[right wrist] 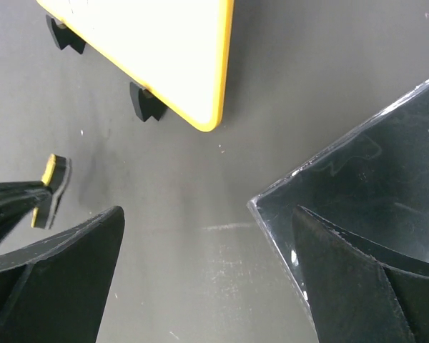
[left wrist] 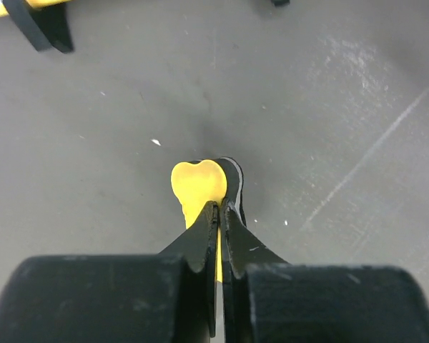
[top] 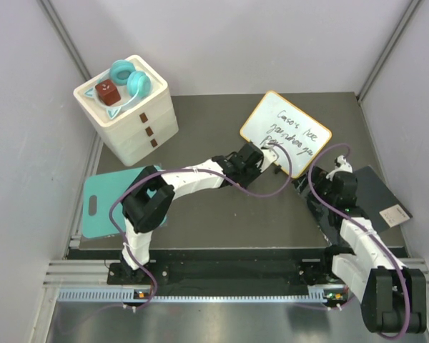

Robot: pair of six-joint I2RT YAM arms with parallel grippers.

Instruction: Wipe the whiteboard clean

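Closest to the lens in the left wrist view, the left gripper [left wrist: 218, 212] has its fingers pressed together on a thin yellow eraser [left wrist: 196, 183]. It pinches the eraser by the flat sides, so the rounded end sticks out past the tips. The dark felt face looks to be the thin black strip along the three o'clock side of the eraser. I judge this grip is chosen so that the wrist can turn the felt toward the board.

Seen from above, the whiteboard [top: 286, 132] stands at about one o'clock from the middle of the table [top: 222, 221]. It leans on small black feet [right wrist: 146, 101], and the handwriting [top: 294, 128] on it is not yet wiped. The left gripper hangs just beside the board's lower edge, at its seven o'clock corner, above the table and not touching the white face.

The right gripper [right wrist: 207, 268] is spread wide and holds nothing. It hovers at four o'clock from the board, over the edge of a dark slab [right wrist: 372, 179], probably waiting there to steady the frame if the board slides under the wiping.

At nine o'clock lies a teal cutting board [top: 100, 204], well apart from the work.
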